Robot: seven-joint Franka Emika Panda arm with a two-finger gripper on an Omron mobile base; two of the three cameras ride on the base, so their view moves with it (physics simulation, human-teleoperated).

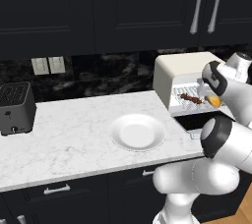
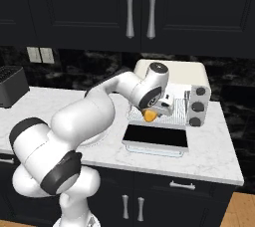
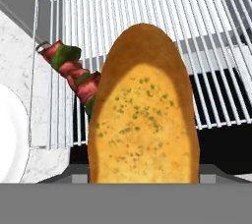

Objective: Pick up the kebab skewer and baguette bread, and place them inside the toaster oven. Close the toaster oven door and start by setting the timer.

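The cream-white toaster oven (image 1: 176, 73) stands at the counter's right end. Its dark glass door (image 2: 156, 137) is folded down flat in front of it. On the wire rack (image 3: 197, 36) lies the kebab skewer (image 3: 74, 70), also seen from the left base (image 1: 191, 98). My gripper (image 2: 155, 110) hangs over the front of the rack, shut on the golden baguette bread (image 3: 142, 115), which points into the oven just right of the skewer. The bread (image 2: 149, 116) sits between my fingertips in the hand view. The round knobs (image 2: 198, 106) sit on the oven's right side.
A white plate (image 1: 137, 132) rests on the marble counter left of the oven. A black slot toaster (image 1: 15, 107) stands at the far left by the backsplash. Dark cabinets hang above.
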